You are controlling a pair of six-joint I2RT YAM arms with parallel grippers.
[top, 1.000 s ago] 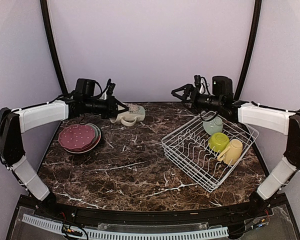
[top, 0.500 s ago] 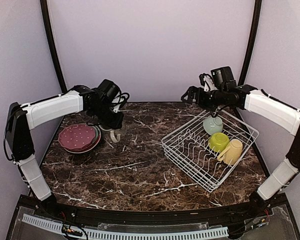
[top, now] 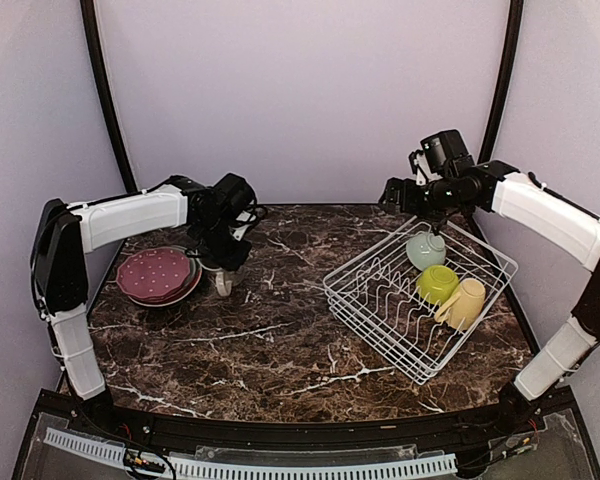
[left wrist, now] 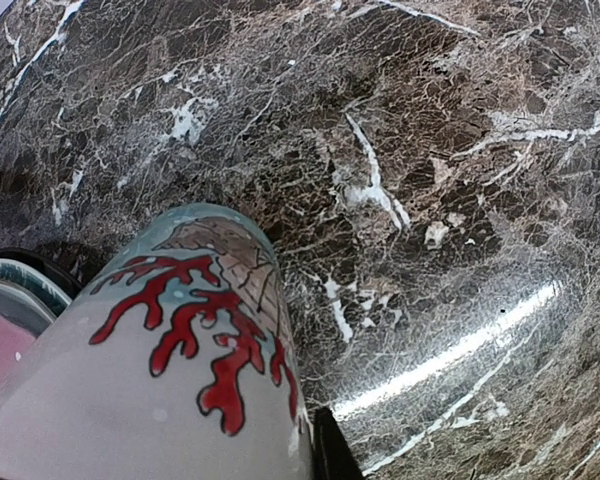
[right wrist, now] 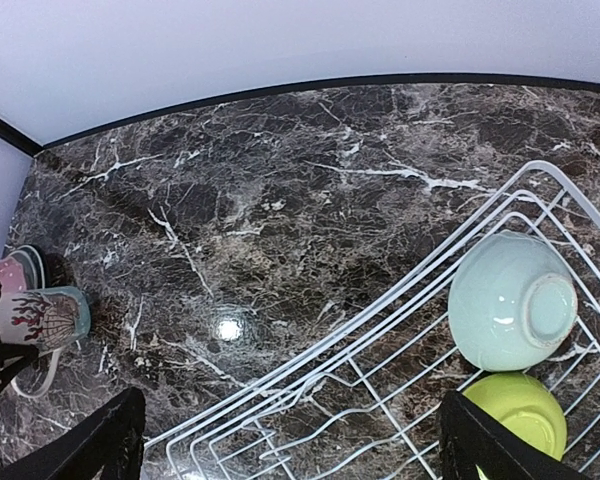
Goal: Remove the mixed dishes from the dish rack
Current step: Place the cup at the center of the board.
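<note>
Cream-grey mug [left wrist: 180,370]: left jaws are clamping it, having swung it down from the far table [top: 280,340] to just beside the plates [top: 158,275]; set-down is probably coming next. Right jaws, wide apart and empty, are hovering over the dish rack [top: 380,320]; the pale mint bowl [right wrist: 510,300] is lying below them, rightward.

Dark marble table [top: 280,340] is carrying two items: a stack of plates [top: 158,275], maroon-pink dotted one uppermost, is lying at far left; a white wire dish rack [top: 380,320] is sitting at right.
</note>
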